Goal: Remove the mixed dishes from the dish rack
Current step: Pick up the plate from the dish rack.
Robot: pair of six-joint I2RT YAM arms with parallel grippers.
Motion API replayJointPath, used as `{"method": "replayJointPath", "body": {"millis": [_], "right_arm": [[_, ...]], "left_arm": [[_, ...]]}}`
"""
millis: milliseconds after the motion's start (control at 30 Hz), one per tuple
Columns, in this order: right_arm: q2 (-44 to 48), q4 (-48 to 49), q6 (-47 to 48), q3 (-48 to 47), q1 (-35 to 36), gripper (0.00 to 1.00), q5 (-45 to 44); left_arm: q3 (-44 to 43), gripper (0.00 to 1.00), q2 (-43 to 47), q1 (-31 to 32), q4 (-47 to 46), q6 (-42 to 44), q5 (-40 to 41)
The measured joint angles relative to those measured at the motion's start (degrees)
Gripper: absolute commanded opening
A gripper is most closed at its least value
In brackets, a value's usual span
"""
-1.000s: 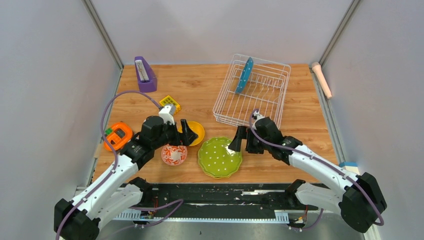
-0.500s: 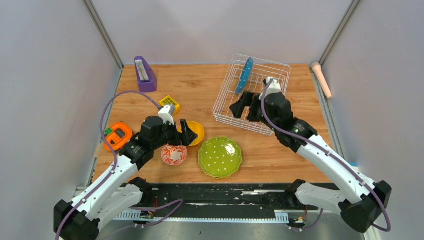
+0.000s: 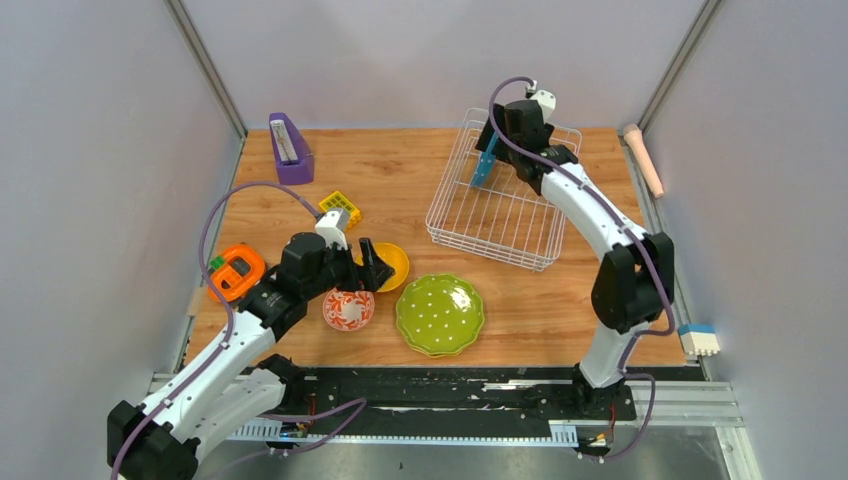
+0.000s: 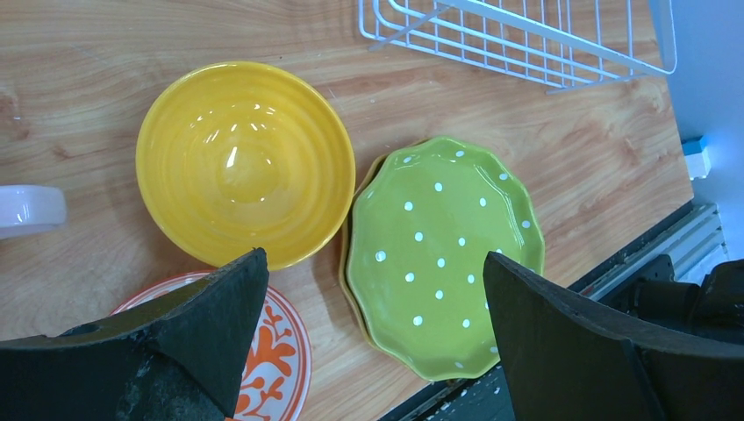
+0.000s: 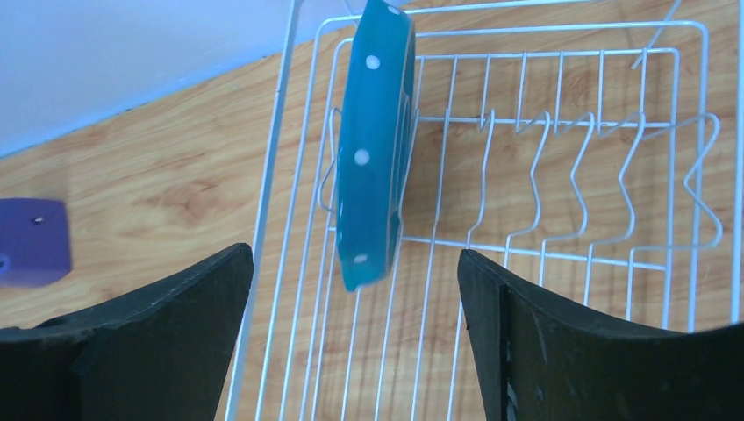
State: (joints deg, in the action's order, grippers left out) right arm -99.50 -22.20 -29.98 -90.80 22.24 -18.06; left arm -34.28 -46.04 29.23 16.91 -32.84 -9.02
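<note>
The white wire dish rack (image 3: 505, 200) stands at the back right and holds one blue dotted plate (image 3: 487, 152), upright on edge in its prongs. My right gripper (image 3: 496, 135) is open above that plate, a finger on either side; in the right wrist view (image 5: 351, 254) the plate (image 5: 373, 149) and the rack (image 5: 544, 123) lie just ahead of it. My left gripper (image 3: 372, 268) is open and empty over the yellow bowl (image 3: 396, 264), red-and-white bowl (image 3: 348, 310) and green dotted plate (image 3: 440, 313), which rests on a yellow plate. The left wrist view (image 4: 375, 263) shows the bowl (image 4: 237, 162), green plate (image 4: 439, 237) and patterned bowl (image 4: 272, 351).
A purple wedge holder (image 3: 290, 148), a yellow grid block (image 3: 340, 208) and an orange round gadget (image 3: 237, 272) stand on the left. A pink stick (image 3: 645, 158) lies by the right wall, a blue-and-white block (image 3: 699, 340) beyond the table's right edge. A pale rounded thing (image 4: 31, 209) shows beside the yellow bowl.
My right arm has swung from beside the green plate up over the rack to its far side, above the blue plate. The left arm has not moved.
</note>
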Motion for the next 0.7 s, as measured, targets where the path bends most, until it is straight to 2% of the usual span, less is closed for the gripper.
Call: {"method": "replayJointPath", "body": {"millis": [200, 267, 400, 600, 700], "right_arm": [[-11.23, -0.42, 1.62, -7.89, -1.29, 0.7, 0.11], [-13.84, -0.72, 2.12, -9.75, -1.33, 0.67, 0.2], [-17.99, -1.07, 3.34, -12.79, -1.33, 0.55, 0.13], [-20.94, -1.14, 4.35, -14.16, -1.33, 0.27, -0.55], [-21.16, -1.62, 3.45, -14.43, -1.31, 0.16, -1.97]], "left_arm": [[0.0, 1.0, -0.26, 0.0, -0.04, 0.0, 0.11], [0.0, 1.0, -0.57, 0.0, -0.02, 0.0, 0.11], [0.0, 1.0, -1.03, 0.0, -0.02, 0.0, 0.17], [0.0, 1.0, -1.38, 0.0, -0.02, 0.0, 0.55], [0.0, 1.0, -1.73, 0.0, -0.04, 0.0, 0.57]]}}
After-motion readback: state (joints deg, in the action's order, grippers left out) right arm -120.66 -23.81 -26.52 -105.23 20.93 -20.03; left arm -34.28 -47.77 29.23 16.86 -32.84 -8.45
